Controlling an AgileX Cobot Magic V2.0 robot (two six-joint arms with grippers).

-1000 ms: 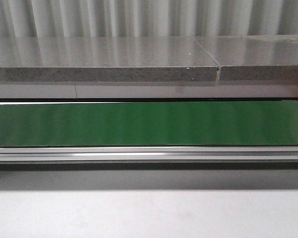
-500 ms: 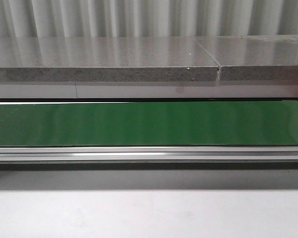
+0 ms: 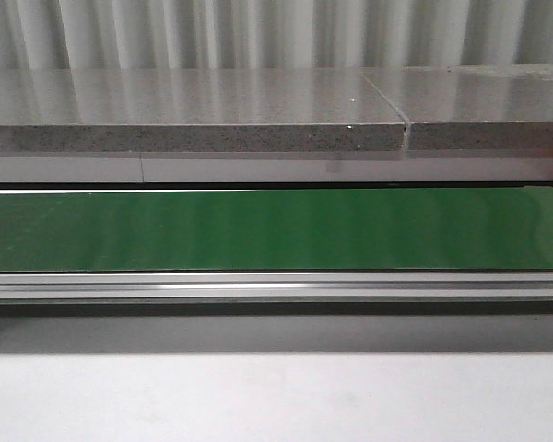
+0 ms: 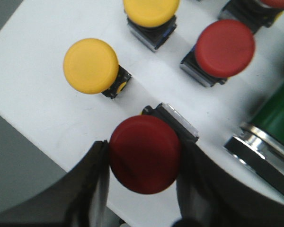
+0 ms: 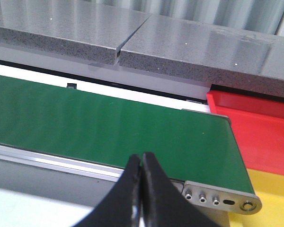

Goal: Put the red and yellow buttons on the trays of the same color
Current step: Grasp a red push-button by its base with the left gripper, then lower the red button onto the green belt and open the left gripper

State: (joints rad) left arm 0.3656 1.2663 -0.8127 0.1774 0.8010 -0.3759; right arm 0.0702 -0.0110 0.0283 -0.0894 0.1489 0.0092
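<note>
Our left gripper (image 4: 143, 176) is closed on a red button (image 4: 145, 153) on the white table (image 4: 33, 90), with two yellow buttons (image 4: 91, 65) and another red one beside it. Our right gripper (image 5: 141, 177) is pressed closed and empty above the green conveyor belt (image 5: 109, 127), near the red tray (image 5: 262, 135) and yellow tray (image 5: 274, 198).

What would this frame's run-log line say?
left gripper: closed around red button | right gripper: shut, empty, above green belt | red tray: no button seen | stage: picking
</note>
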